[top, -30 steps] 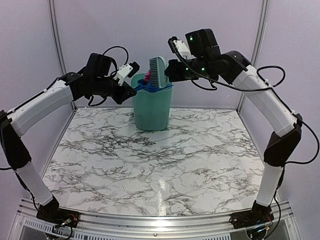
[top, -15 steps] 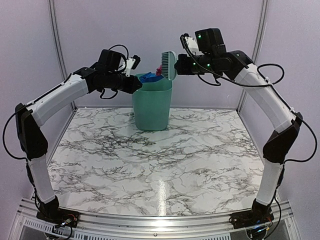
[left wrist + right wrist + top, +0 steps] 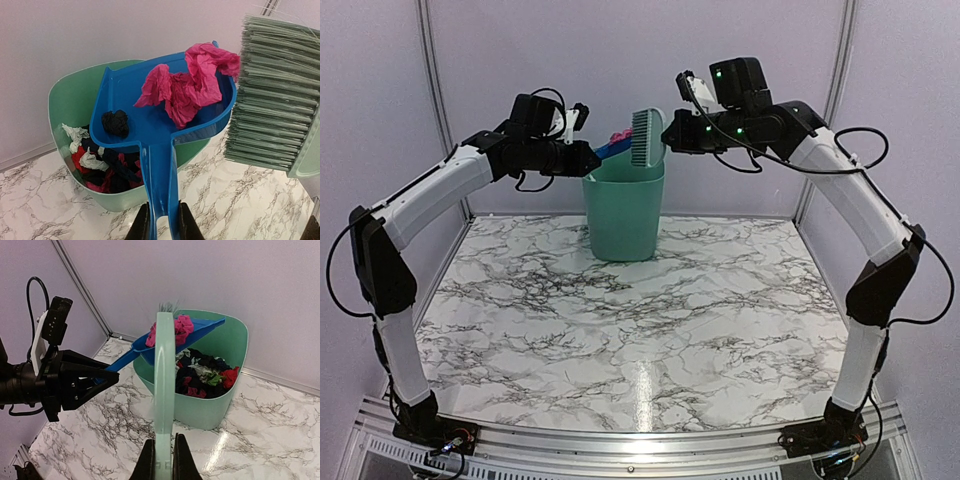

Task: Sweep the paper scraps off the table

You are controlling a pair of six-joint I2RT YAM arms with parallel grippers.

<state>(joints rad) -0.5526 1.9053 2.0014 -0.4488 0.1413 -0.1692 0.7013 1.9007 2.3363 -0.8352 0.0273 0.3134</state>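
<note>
My left gripper [image 3: 160,227] is shut on the handle of the blue dustpan [image 3: 155,125], held tilted over the green bin [image 3: 623,205]. A large magenta-pink scrap [image 3: 192,85] and a small black scrap [image 3: 116,122] lie in the pan. Several paper scraps [image 3: 205,375], red, black, white, pink and green, fill the bin. My right gripper [image 3: 163,462] is shut on the handle of the green hand brush [image 3: 164,375]; its bristles [image 3: 272,95] stand at the pan's far edge beside the pink scrap. In the top view the pan [image 3: 610,148] and brush [image 3: 644,140] meet above the bin.
The green bin stands at the back middle of the marble table [image 3: 640,330], near the rear wall. Metal frame posts [image 3: 432,90] rise at the back corners. A metal rail [image 3: 630,440] runs along the near edge.
The left gripper has turned the dustpan above the bin's rim. The right gripper has swung the brush back left from its rightward position, against the pan.
</note>
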